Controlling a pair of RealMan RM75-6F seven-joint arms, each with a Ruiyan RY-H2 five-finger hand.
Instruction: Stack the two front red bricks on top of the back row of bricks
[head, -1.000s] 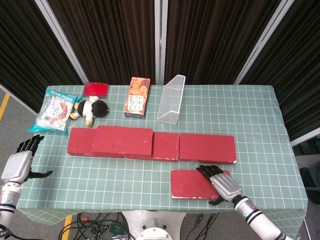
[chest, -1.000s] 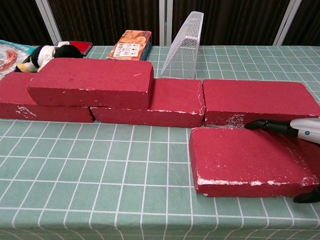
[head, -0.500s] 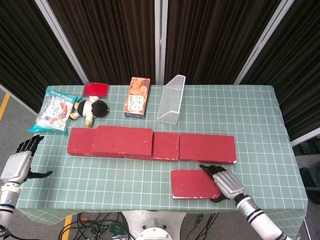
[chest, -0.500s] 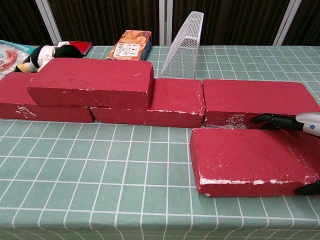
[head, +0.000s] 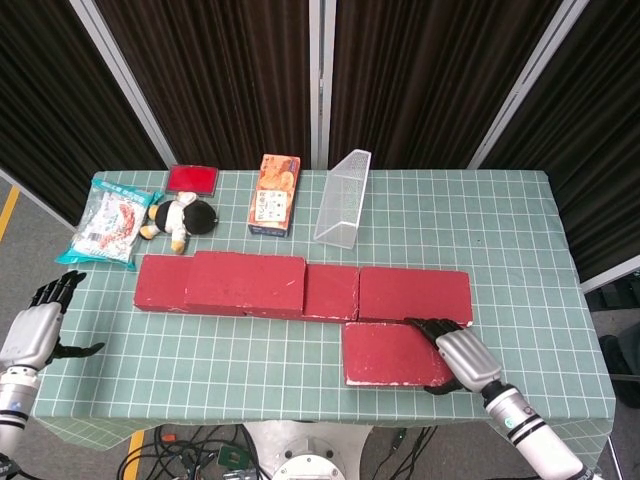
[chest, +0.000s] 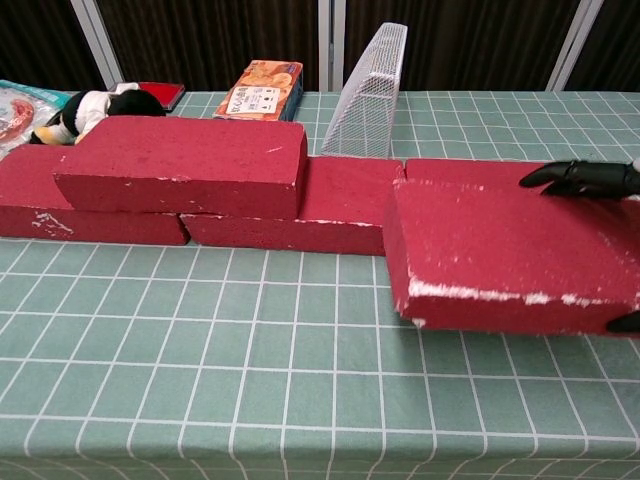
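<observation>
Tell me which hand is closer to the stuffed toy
Left. The left hand hangs off the table's front-left edge, below the stuffed toy; the right hand grips a brick far across.

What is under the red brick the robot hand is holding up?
Under the lifted brick held by the right hand shows only green table. Behind it, the right back brick is mostly covered in the chest view.

Front red brick (chest: 505, 250) flat, chipped white along near edge, lifted off table, held at its right end by right hand (head: 462, 357). Back row of bricks (head: 330, 290) lies end to end; another red brick (chest: 185, 165) already stacked on its left part.
</observation>
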